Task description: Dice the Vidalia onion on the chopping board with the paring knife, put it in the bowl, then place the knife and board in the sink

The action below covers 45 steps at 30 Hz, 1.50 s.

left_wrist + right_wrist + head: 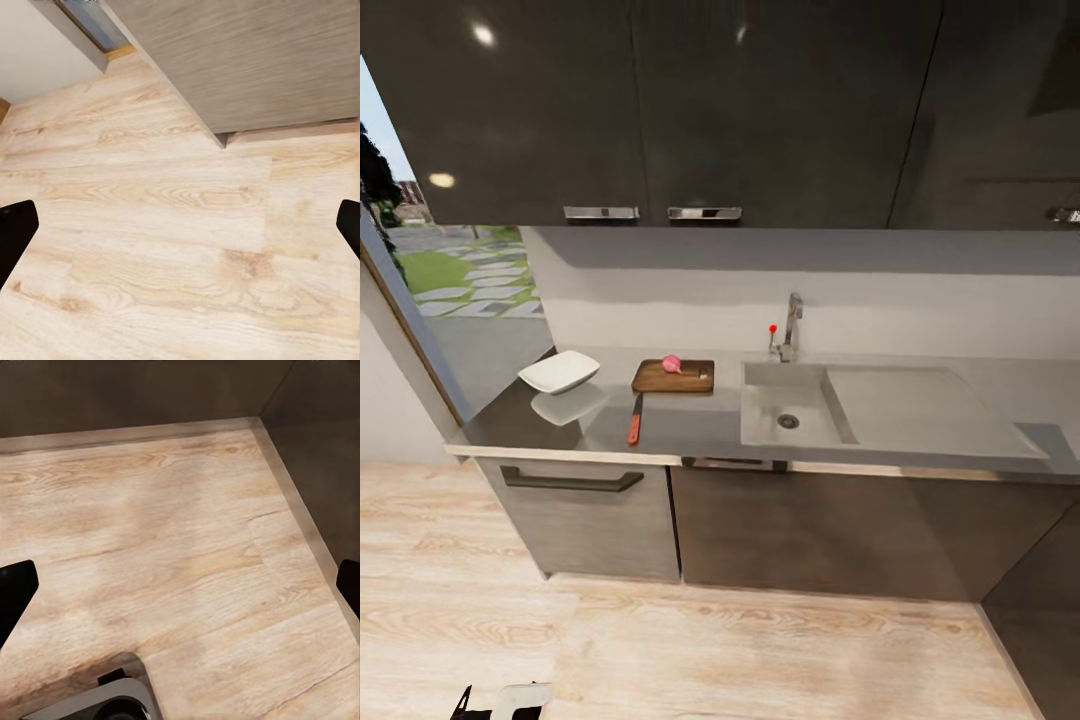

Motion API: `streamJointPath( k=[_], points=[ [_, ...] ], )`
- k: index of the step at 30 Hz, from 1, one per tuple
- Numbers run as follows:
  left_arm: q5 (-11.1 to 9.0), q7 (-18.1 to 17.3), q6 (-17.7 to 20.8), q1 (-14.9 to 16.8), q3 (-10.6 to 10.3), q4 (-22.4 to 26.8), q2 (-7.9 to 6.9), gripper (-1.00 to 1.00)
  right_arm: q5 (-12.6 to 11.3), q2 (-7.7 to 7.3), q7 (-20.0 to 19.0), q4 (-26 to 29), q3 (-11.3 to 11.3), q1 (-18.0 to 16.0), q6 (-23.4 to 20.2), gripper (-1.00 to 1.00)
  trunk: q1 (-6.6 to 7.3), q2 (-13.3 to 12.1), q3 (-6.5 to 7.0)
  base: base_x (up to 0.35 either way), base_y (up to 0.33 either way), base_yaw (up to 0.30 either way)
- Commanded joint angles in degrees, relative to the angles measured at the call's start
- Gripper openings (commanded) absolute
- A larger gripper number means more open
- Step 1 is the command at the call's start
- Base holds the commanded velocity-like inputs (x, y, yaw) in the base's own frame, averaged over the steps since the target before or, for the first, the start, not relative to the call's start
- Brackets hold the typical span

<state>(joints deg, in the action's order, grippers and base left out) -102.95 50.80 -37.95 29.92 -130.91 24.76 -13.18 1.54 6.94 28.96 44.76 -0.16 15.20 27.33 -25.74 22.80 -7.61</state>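
Observation:
In the head view the pinkish-red Vidalia onion (672, 364) rests on the dark brown chopping board (673, 377), left of the steel sink (762, 417) on the dark countertop (690, 430). The paring knife (634, 420) lies in front of the board, its red-orange handle toward the counter's edge. The white square bowl (560, 372) stands further left. Both arms hang low over the wooden floor, far from the counter. My left gripper (180, 232) is open, its dark fingertips (15, 232) wide apart over bare floor. My right gripper (180, 592) is open too.
A chrome tap (791, 330) with a red knob stands behind the basin, with the flat drainboard (920, 410) to its right. Dark cabinets (590, 520) sit under the counter, wall cupboards (660, 110) above. A window (450, 280) is at the left. Part of the robot's base (112, 701) shows on the floor.

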Motion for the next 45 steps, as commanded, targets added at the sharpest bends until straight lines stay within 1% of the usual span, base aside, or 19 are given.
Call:
streamJointPath(
  k=[1, 3, 7, 11, 13, 14, 17, 19, 21, 22, 26, 28, 29, 32, 34, 37, 38, 41, 45],
  points=[
    [-0.1, 0.4, -0.1, 0.1, -0.5, 0.2, 0.0, 1.0, 0.1, 0.02, 0.2, 0.1, 0.0, 0.0, 0.0, 1.0, -0.04, 0.1, -0.02, 0.0, 0.0, 0.0],
    [-0.1, 0.4, -0.1, 0.1, -0.5, 0.2, 0.0, 1.0, 0.1, -0.02, 0.2, 0.0, 0.0, 0.0, 0.0, 1.0, -0.04, 0.1, 0.16, 0.0, 0.0, 0.0],
    [-0.1, 0.4, -0.1, 0.1, -0.5, 0.2, 0.0, 1.0, 0.1, -0.97, 0.2, -0.1, 0.0, 0.0, 0.0, 1.0, -0.04, 0.1, 0.52, 0.0, 0.0, 0.0],
    [-0.1, 0.4, -0.1, 0.1, -0.5, 0.2, 0.0, 1.0, 0.0, -1.32, 0.2, -0.1, 0.0, 0.0, 0.0, 1.0, -0.04, 0.1, 0.89, 0.0, 0.0, 0.0],
    [-0.1, 0.4, -0.1, 0.1, -0.5, 0.2, 0.0, 1.0, -0.3, -1.4, 0.2, -0.1, 0.0, 0.0, 0.0, 1.0, -0.04, 0.1, 1.07, 0.0, 0.0, 0.0],
    [-0.1, 0.4, -0.1, 0.1, -0.5, 0.2, 0.0, 1.0, -1.3, -1.45, 0.2, -0.1, 0.0, 0.0, 0.0, 1.0, -0.04, 0.1, 1.16, 0.0, 0.0, 0.0],
    [-0.1, 0.4, -0.1, 0.1, -0.5, 0.2, 0.0, 1.0, -2.3, -1.52, -0.4, -0.1, 0.0, 0.0, 0.0, 1.0, -0.04, 0.1, 1.43, 0.0, 0.0, 0.0],
    [-0.1, 0.4, -0.1, 0.1, -0.5, 0.2, 0.0, 1.0, -2.6, -1.54, -1.8, -0.2, 0.0, 0.0, 0.0, 1.0, -0.04, 0.1, 1.61, 0.0, 0.0, 0.0],
    [-0.1, 0.4, -0.1, 0.1, -0.5, 0.2, 0.0, 1.0, -2.8, -1.62, -4.7, -0.2, 0.0, 0.0, 0.0, 1.0, -0.04, 0.1, 1.79, 0.0, 0.0, 0.0],
    [-0.1, 0.4, -0.1, 0.1, -0.5, 0.2, 0.0, 1.0, -2.8, -1.64, -5.5, -0.2, -0.1, 0.0, 0.0, 1.0, -0.04, 0.1, 1.88, 0.0, 0.0, 0.0],
    [-0.1, 0.4, -0.1, 0.1, -0.5, 0.1, 0.03, 1.0, -2.9, -1.66, -6.6, -0.3, -0.1, 0.0, 0.0, 1.0, -0.04, 0.1, 2.25, 0.0, 0.0, 0.0],
    [-0.1, 0.4, -0.1, 0.1, -0.5, 0.0, 0.71, 1.0, -2.9, -1.66, -6.8, -0.4, -0.1, 0.0, 0.0, 1.0, -0.04, 0.1, 2.43, 0.0, 0.0, 0.0],
    [-0.2, 0.4, -0.1, 0.1, -0.5, -0.1, 1.3, 1.0, -2.9, -1.66, -6.8, -0.4, -0.1, 0.0, 0.0, 1.0, -0.04, 0.1, 2.52, 0.0, 0.0, 0.0],
    [-0.2, 0.3, -0.1, 0.1, -0.5, -0.4, 3.91, 1.0, -2.9, -1.66, -6.9, -0.4, -0.1, 0.0, 0.0, 1.0, -0.04, 0.1, 2.79, 0.0, 0.0, 0.0],
    [-0.3, 0.2, -0.1, 0.1, -0.6, -1.3, 4.68, 1.0, -2.9, -1.66, -6.9, -0.4, -0.1, 0.0, 0.0, 1.0, -0.04, 0.1, 2.97, 0.0, 0.0, 0.0],
    [-0.2, 0.0, -0.1, 0.1, -1.7, -5.0, 5.05, 1.0, -2.9, -1.66, -6.9, -0.4, -0.1, 0.0, 0.0, 1.0, -0.04, 0.1, 3.24, 0.0, 0.0, 0.0],
    [-0.2, 0.0, -0.1, 0.1, -2.3, -6.7, 5.12, 1.0, -2.9, -1.66, -6.9, -0.4, -0.1, 0.0, 0.0, 1.0, -0.04, 0.1, 3.33, 0.0, 0.0, 0.0],
    [-0.2, -0.1, -0.1, 0.1, -2.8, -8.0, 5.01, 1.0, -2.9, -1.66, -6.9, -0.5, -0.1, 0.0, 0.0, 1.0, -0.04, 0.1, 3.61, 0.0, 0.0, 0.0],
    [-0.2, -0.1, -0.1, 0.1, -3.0, -8.4, 4.43, 1.0, -2.9, -1.66, -6.9, -0.5, -0.1, 0.0, 0.0, 1.0, -0.04, 0.1, 3.97, 0.0, 0.0, 0.0]
  ],
)
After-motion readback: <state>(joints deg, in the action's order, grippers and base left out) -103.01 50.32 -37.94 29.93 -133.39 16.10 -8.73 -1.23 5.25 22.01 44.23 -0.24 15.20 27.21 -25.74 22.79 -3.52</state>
